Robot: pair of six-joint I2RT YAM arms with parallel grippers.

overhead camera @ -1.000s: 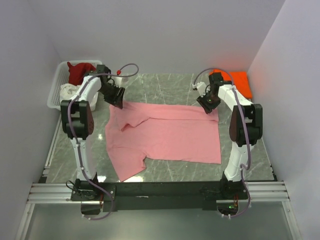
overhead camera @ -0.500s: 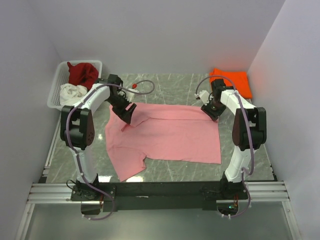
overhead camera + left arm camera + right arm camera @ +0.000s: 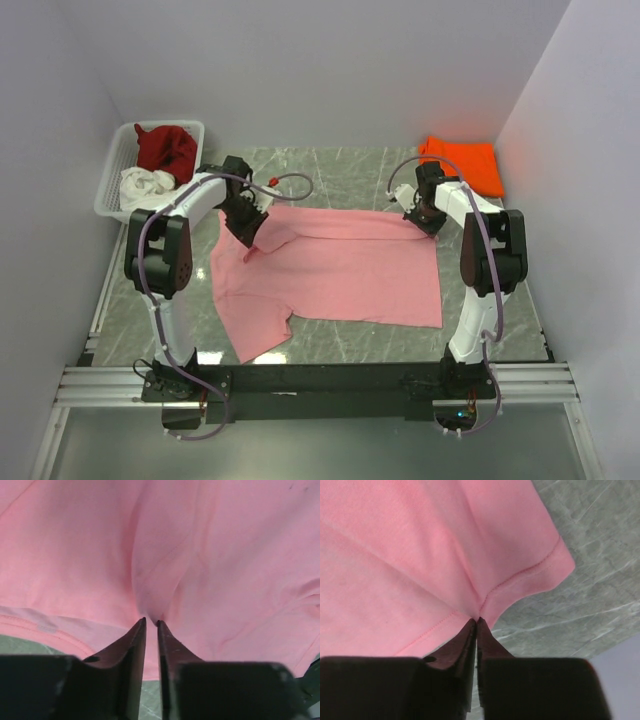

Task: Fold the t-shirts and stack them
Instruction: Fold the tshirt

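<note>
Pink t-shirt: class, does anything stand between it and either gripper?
Nothing visible does. The left gripper is shut on a pinch of the pink t-shirt near its collar, and the right gripper is shut on its far hem corner.

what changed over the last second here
Both arms dropped to the pink t-shirt and closed: the left gripper now pinches a fold in from its far left edge, the right gripper the hemmed far right corner. The shirt has not shifted; the orange t-shirt, and the dark red t-shirt and white t-shirt in the basket, are as before.
</note>
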